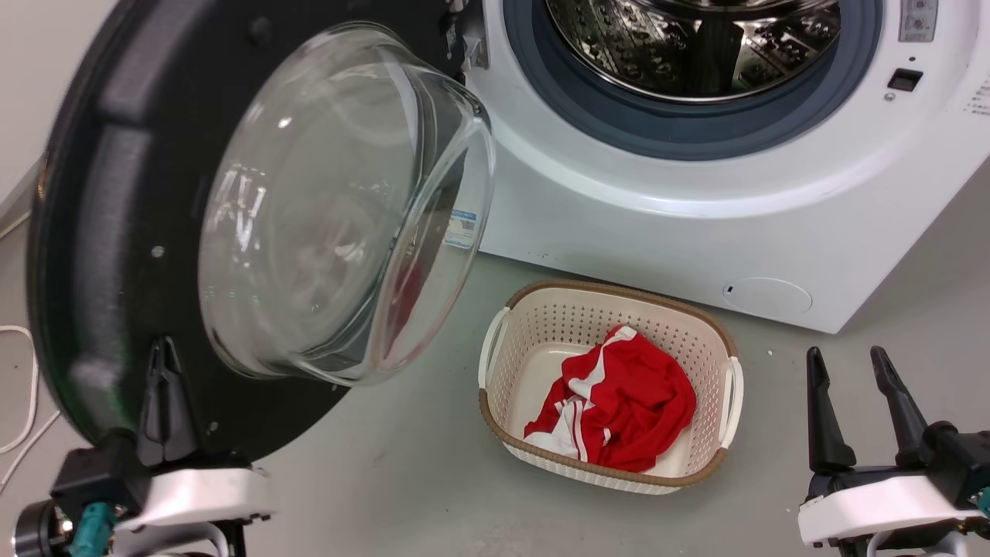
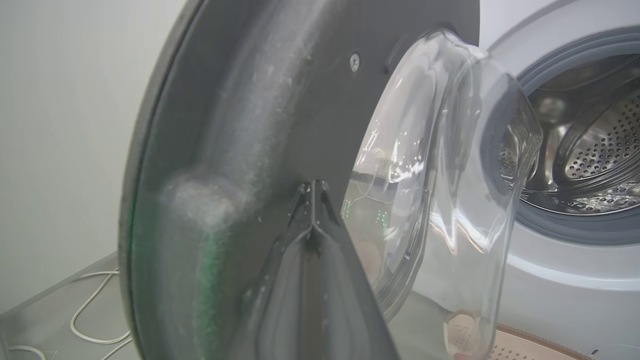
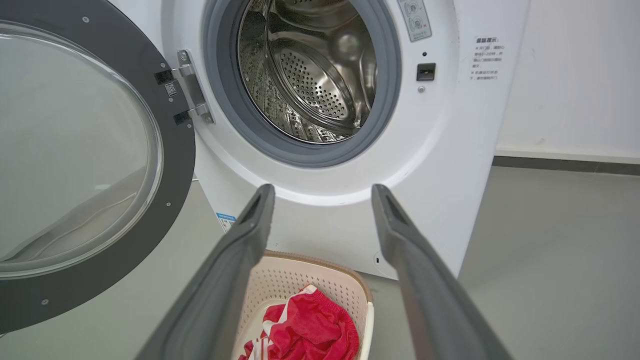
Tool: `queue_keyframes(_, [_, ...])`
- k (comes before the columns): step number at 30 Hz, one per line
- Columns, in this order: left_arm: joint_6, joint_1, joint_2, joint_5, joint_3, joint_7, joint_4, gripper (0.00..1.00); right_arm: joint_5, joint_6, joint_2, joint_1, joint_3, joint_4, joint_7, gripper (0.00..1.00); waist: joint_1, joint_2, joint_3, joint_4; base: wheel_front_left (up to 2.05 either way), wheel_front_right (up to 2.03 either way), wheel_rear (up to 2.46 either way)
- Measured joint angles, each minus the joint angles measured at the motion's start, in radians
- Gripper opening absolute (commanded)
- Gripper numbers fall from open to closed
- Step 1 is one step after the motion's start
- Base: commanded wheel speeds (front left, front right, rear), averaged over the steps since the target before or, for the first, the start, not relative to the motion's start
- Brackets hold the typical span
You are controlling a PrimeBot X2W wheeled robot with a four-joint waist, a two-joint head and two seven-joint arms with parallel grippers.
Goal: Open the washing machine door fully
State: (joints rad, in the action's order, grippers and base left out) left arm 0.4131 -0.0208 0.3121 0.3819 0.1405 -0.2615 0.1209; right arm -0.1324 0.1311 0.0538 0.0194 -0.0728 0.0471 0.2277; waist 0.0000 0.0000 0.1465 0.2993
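**Door part-swung; left claw set against its inner face**

Left claw: fingers drawn together into one narrow wedge, gripping nothing; the tips seem to touch the inner face of the washing machine door, low on the disc and near its free rim; in the left wrist view they meet their own reflection, so contact is likely, not certain.

Door lies dead ahead of this claw; hinge sits well to the claw's right and beyond it, so the disc slants across the claw's line, near edge left, far edge right.

Judgement: the coming move is a push forward and leftward, away from the hinge, carrying the free rim round toward the wall; left arm plainly the nearer.

Right claw: fingers spread wide, empty, well apart from the door; basket lies between the two claws.

Materials:
- door face is black moulded plastic, ridged, with small screws, dusty-looking up close
- glass bowl is clear, thick and rounded, bulging off the face just right of the left claw; both are slick, so the tips could skid
- washing machine is white and boxy; grey rubber gasket; perforated steel drum, mouth uncovered
- basket is cream, perforated, brown-rimmed, holding a red garment with white stripes; it stands on the grey floor
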Motion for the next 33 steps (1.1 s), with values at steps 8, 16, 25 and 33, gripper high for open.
queue_keyframes(8, [-0.067,0.075,0.047,0.079,-0.085,-0.002,-0.12,0.0,-0.001,0.0,0.013,-0.015,-0.011,-0.017,-0.01,1.0,0.0,0.0,0.04,-0.012,0.0,0.0,0.0])
queue_keyframes(16, [-0.126,0.16,0.113,0.133,-0.142,0.003,-0.237,0.0,-0.008,0.0,0.03,-0.028,-0.014,-0.03,-0.018,1.0,0.0,0.0,0.07,-0.019,0.0,0.0,0.0])
queue_keyframes(25, [-0.156,0.225,0.159,0.177,-0.194,0.004,-0.349,0.0,-0.018,0.0,0.038,-0.035,-0.013,-0.031,-0.018,1.0,0.0,0.0,0.077,-0.027,0.0,0.0,0.0])
queue_keyframes(33, [-0.156,0.214,0.148,0.165,-0.208,0.002,-0.36,0.0,-0.017,0.0,0.033,-0.032,-0.01,-0.02,-0.015,1.0,0.0,0.0,0.046,-0.027,0.0,0.0,0.0])
